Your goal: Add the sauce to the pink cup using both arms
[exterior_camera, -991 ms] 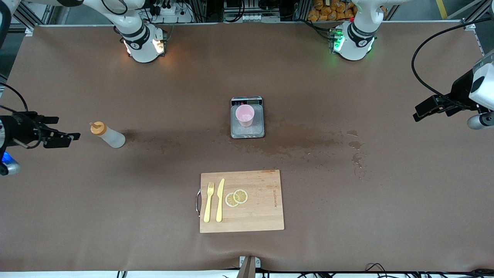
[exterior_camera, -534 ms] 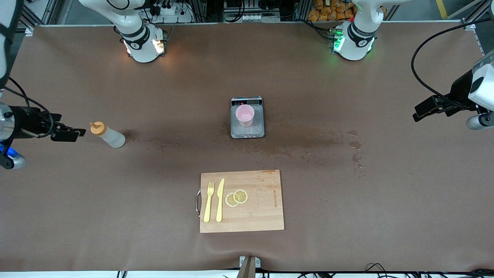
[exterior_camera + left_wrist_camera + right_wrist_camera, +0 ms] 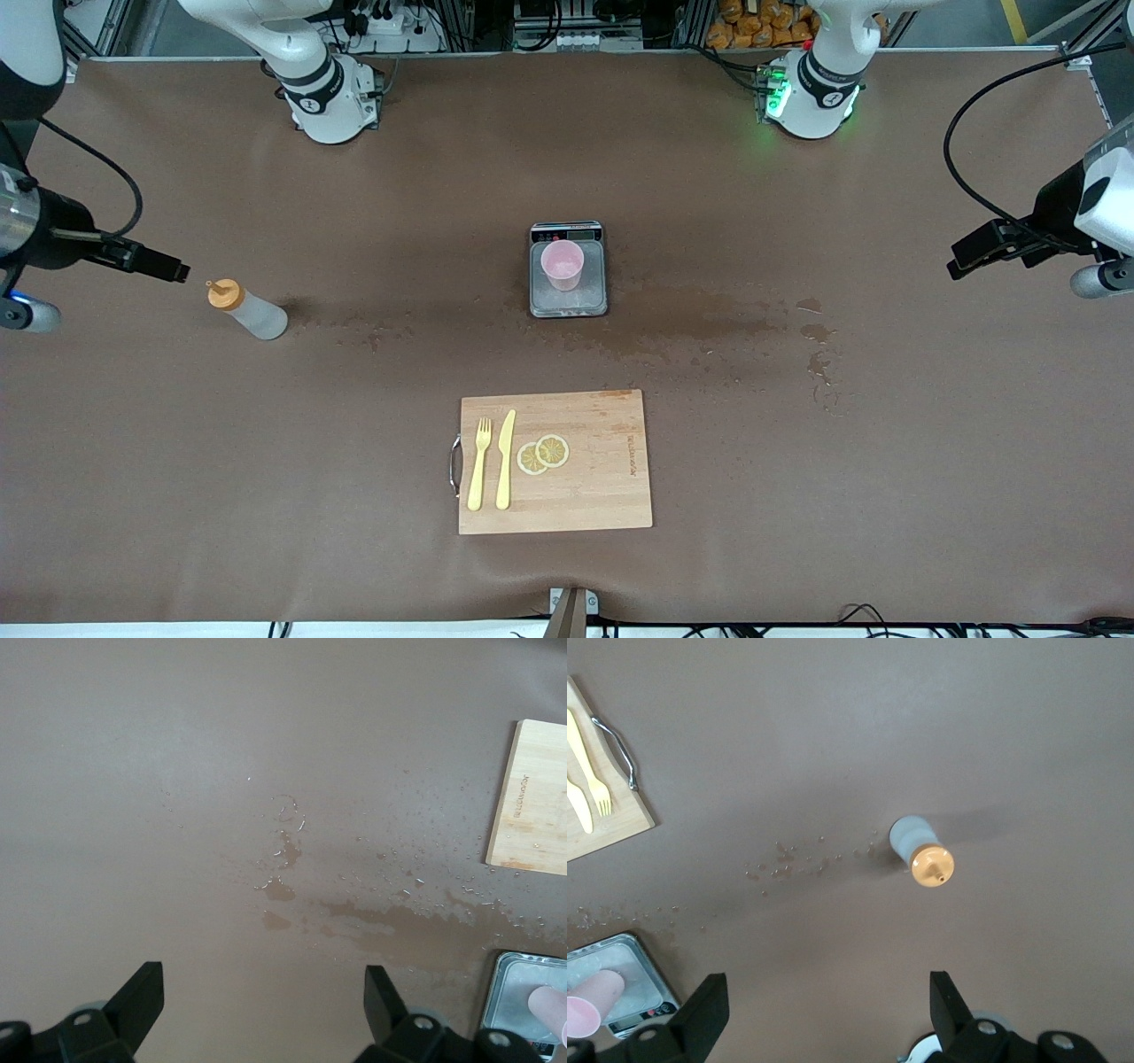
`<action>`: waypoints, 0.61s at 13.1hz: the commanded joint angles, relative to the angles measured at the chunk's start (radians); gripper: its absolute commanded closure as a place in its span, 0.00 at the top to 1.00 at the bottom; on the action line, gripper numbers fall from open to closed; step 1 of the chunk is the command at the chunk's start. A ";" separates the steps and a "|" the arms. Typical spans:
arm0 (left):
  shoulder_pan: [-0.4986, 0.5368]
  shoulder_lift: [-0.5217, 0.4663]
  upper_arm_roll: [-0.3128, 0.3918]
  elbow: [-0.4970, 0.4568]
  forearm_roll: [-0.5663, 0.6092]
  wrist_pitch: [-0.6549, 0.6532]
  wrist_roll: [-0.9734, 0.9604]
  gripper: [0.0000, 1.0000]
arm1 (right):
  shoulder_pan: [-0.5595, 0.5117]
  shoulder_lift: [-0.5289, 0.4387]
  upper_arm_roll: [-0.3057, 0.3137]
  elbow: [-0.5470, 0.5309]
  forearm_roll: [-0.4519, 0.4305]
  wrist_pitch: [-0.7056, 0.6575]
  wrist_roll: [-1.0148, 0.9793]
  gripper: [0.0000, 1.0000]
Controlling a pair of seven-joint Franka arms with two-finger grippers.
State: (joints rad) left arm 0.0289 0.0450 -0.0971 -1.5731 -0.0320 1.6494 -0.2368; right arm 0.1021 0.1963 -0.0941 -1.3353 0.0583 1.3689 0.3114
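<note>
The pink cup [image 3: 563, 263] stands upright on a kitchen scale [image 3: 568, 301] at mid-worktop, probably so what goes in can be weighed, and wet patches darken the worktop [image 3: 797, 496] beside it. The sauce bottle [image 3: 247, 309] stands upright, orange cap on, toward the right arm's end. The right gripper [image 3: 824, 1010] is rising high above the worktop, jaws apart; the left gripper [image 3: 264, 1005] waits at its own end, jaws apart.

Pink cup [image 3: 563, 264] upright on scale; orange-capped sauce bottle [image 3: 247, 310] upright toward right arm's end
</note>
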 commanded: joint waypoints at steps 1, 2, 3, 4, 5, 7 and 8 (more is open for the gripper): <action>0.003 -0.004 0.002 0.002 -0.005 -0.008 0.017 1.00 | -0.025 -0.081 0.005 -0.057 -0.028 0.024 -0.110 1.00; 0.003 -0.005 0.002 0.004 -0.005 -0.008 0.017 1.00 | -0.041 -0.098 0.005 -0.067 -0.028 0.022 -0.145 1.00; 0.003 -0.005 0.002 0.004 -0.005 -0.008 0.017 1.00 | -0.053 -0.115 0.005 -0.076 -0.028 0.019 -0.159 1.00; 0.003 -0.004 0.002 0.004 -0.005 -0.008 0.017 1.00 | -0.073 -0.129 0.005 -0.077 -0.023 0.015 -0.172 1.00; 0.003 -0.004 0.002 0.004 -0.005 -0.008 0.017 1.00 | -0.094 -0.156 0.005 -0.077 -0.014 0.006 -0.196 1.00; 0.003 -0.005 0.002 0.002 -0.005 -0.008 0.017 1.00 | -0.123 -0.201 0.004 -0.073 -0.003 -0.002 -0.206 1.00; 0.003 -0.004 0.002 0.002 -0.005 -0.008 0.017 1.00 | -0.137 -0.210 0.004 -0.074 -0.003 -0.004 -0.216 1.00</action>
State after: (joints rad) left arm 0.0290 0.0450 -0.0970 -1.5734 -0.0320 1.6494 -0.2368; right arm -0.0059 0.0508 -0.1025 -1.3606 0.0525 1.3591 0.1216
